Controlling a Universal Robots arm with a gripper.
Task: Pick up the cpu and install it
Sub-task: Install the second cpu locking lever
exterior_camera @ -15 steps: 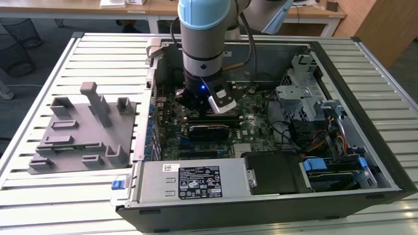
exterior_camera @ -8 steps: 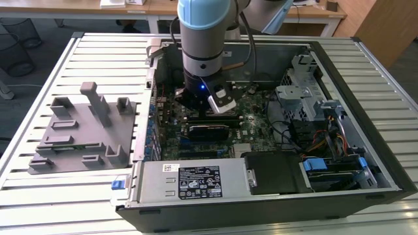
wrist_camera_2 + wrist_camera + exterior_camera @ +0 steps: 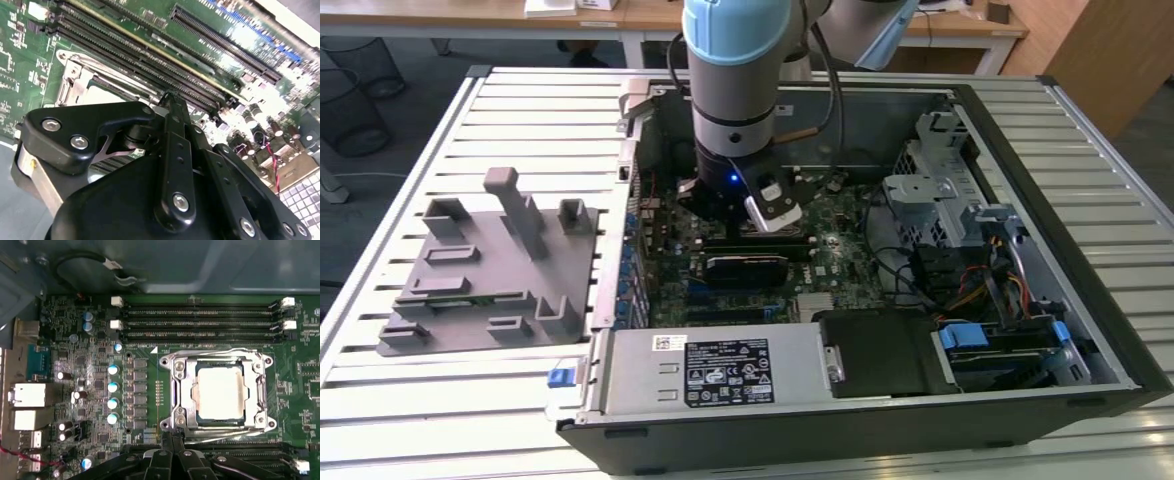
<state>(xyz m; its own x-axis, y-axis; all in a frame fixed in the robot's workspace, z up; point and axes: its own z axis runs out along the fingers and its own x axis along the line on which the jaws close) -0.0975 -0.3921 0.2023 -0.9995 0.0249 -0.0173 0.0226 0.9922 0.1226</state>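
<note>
CPU (image 3: 220, 392) already sat in the socket (image 3: 218, 390), frame center-right.
Gripper (image 3: 172, 440) hovered just beside it, pinched narrow, holding nothing; a low drift could've scraped the socket frame.

One silvery square cpu (image 3: 220, 393) in its socket, four black memory slots (image 3: 200, 320) above it, one open black computer case (image 3: 1067, 300).

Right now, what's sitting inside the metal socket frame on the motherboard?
The cpu lies flat inside the socket frame, silvery top up, framed by the metal bracket on all sides. The contacts beneath it are covered by the chip. The gripper is just beside the frame's edge.
</note>
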